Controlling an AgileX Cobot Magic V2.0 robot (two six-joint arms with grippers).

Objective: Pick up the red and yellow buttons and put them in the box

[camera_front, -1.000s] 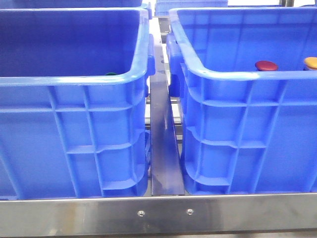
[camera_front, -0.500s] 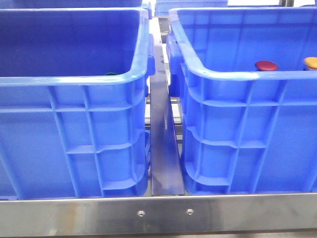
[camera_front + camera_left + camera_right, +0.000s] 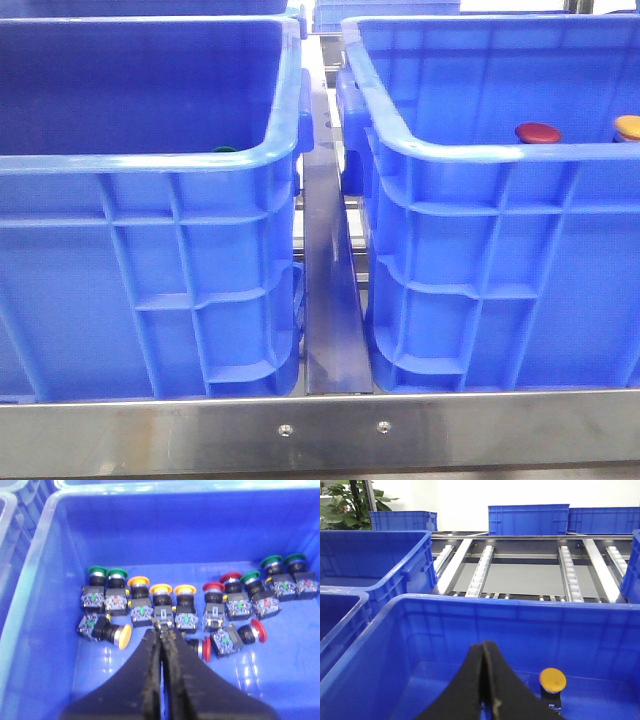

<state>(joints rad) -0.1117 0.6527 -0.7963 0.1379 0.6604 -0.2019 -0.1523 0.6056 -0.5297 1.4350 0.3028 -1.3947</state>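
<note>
The left wrist view looks into a blue crate [image 3: 45,630] holding several push buttons on switch blocks: yellow buttons [image 3: 161,588], red buttons [image 3: 213,586] and green ones [image 3: 97,571]. My left gripper [image 3: 161,630] hangs shut just above them. Its tips are by the switch block of the middle yellow button, and nothing shows between the fingers. The box [image 3: 500,150] is the right crate in the front view, with a red button [image 3: 538,132] and a yellow button [image 3: 628,126] inside. My right gripper [image 3: 484,645] is shut and empty over this box [image 3: 470,605], beside a yellow button [image 3: 553,679].
The left crate [image 3: 150,160] and the box stand side by side with a metal rail [image 3: 328,300] between them. A green cap [image 3: 222,150] peeks over the left crate's rim. Roller conveyor tracks [image 3: 520,570] and more blue crates [image 3: 527,519] lie behind.
</note>
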